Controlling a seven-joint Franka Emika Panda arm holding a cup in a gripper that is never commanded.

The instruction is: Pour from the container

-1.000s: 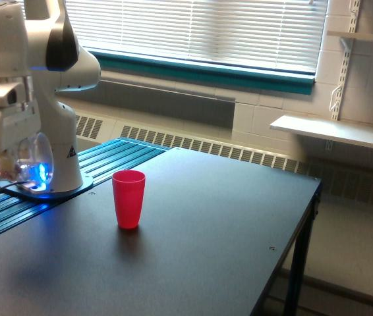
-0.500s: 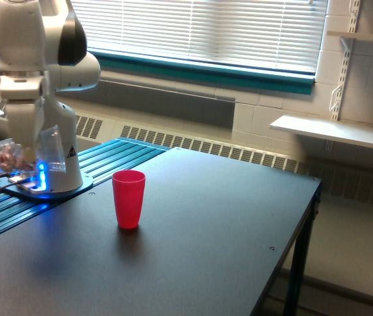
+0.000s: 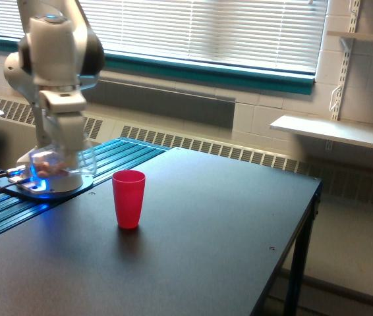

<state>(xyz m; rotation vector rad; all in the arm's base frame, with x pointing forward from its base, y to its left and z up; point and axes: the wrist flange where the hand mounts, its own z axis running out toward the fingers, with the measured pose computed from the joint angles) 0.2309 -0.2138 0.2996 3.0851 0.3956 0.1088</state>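
In the exterior view my gripper hangs at the left of the dark table, shut on the container, a small clear plastic cup with brownish-pink pieces showing through its wall. The cup looks tipped on its side, its open mouth toward the view's right. An opaque red cup stands upright on the table, to the right of the container and slightly lower in the frame. A gap separates the two cups.
My arm's white base with a blue light sits on a teal slatted surface at the left. The table's right edge drops off near a metal leg. A window with blinds and a wall shelf lie behind.
The arm has swung from the view's far left toward the right, carrying the container closer to the red cup. The red cup has not moved.
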